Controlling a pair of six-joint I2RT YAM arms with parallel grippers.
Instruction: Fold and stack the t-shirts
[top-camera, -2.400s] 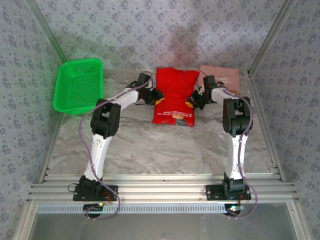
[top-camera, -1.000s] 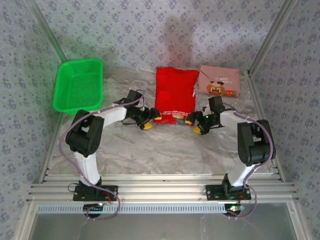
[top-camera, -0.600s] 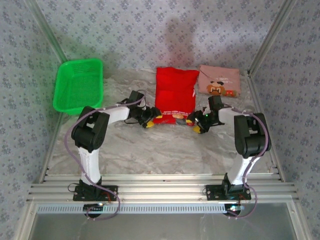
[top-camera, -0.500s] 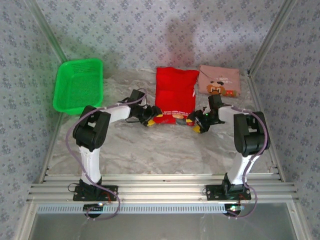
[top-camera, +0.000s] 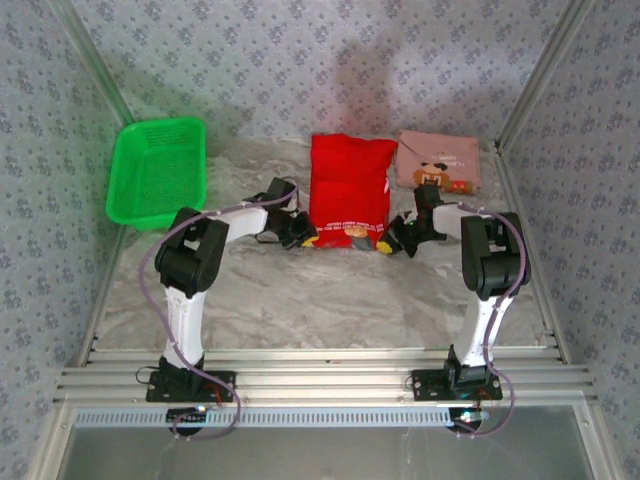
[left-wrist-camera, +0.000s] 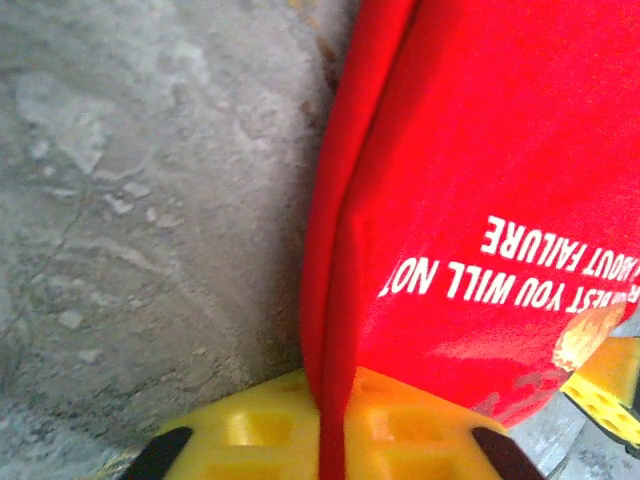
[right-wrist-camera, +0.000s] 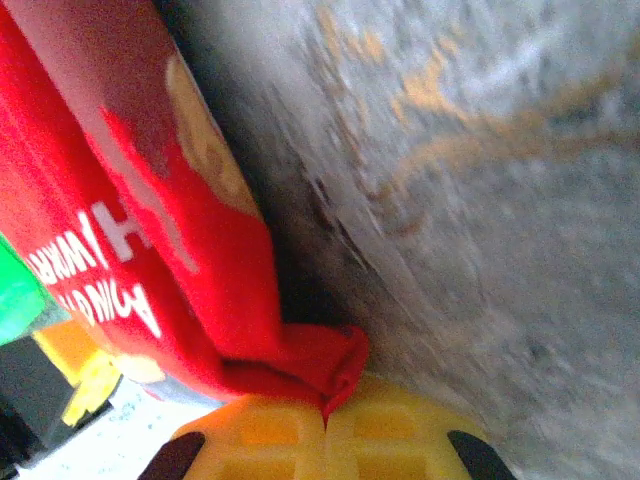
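1. The left hand (top-camera: 300, 237) is closed on the bright red cloth t-shirt with white lettering and a tan bear print (top-camera: 348, 190). In the left wrist view, the shirt's folded left edge runs straight down into the seam between the two yellow fingers (left-wrist-camera: 250, 430).
2. The right hand (top-camera: 390, 243) is also closed on this red t-shirt. In the right wrist view a small bunched corner of red cloth is pinched where its yellow fingers (right-wrist-camera: 400, 435) meet.
3. The red t-shirt lies folded and flat between the two hands. Its printed near end sits level with them, and the rest of it stretches away beyond their fingertips.
4. Both hands sit low against the grey marbled tabletop (top-camera: 320, 290), pointing inward toward each other across the shirt's near edge.
5. The dusty pink folded cloth t-shirt with a brown cartoon print (top-camera: 440, 160) lies beyond the right hand, on its outer side. It is just beside the red shirt's far right corner — whether the two touch I cannot tell.
6. The green plastic mesh basket (top-camera: 157, 175) stands well apart from the left hand, out past its outer side and farther back.
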